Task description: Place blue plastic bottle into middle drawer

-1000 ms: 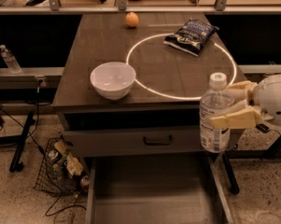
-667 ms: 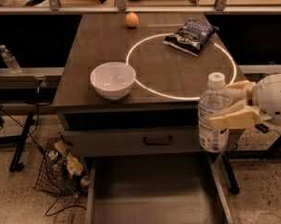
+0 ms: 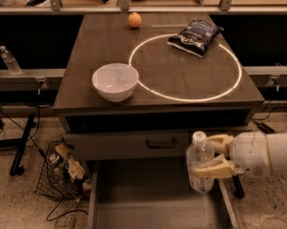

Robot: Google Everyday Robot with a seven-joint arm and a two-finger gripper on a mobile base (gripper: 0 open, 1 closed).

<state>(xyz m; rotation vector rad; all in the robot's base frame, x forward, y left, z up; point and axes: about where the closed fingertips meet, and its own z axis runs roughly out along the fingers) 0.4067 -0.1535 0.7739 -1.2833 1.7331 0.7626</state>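
Observation:
The blue plastic bottle (image 3: 199,162) is clear with a white screw cap and stands upright in my gripper (image 3: 208,155). The gripper comes in from the right edge and is shut on the bottle's body, one tan finger (image 3: 214,171) in front of it and one behind. The bottle hangs over the right part of the open middle drawer (image 3: 148,199), a wide grey tray with a flat floor, pulled out below the cabinet. Its base is above the drawer floor, close to the right side wall.
A shut drawer front with a black handle (image 3: 161,143) is just above the tray. On the tabletop (image 3: 181,75) are a white bowl (image 3: 115,81), an orange (image 3: 135,20) and a dark chip bag (image 3: 194,31). A wire basket (image 3: 62,171) sits on the floor at the left. A small bottle (image 3: 9,60) stands far left.
My gripper has carried the bottle down and a little to the left, from beside the tabletop's right front edge to over the open drawer.

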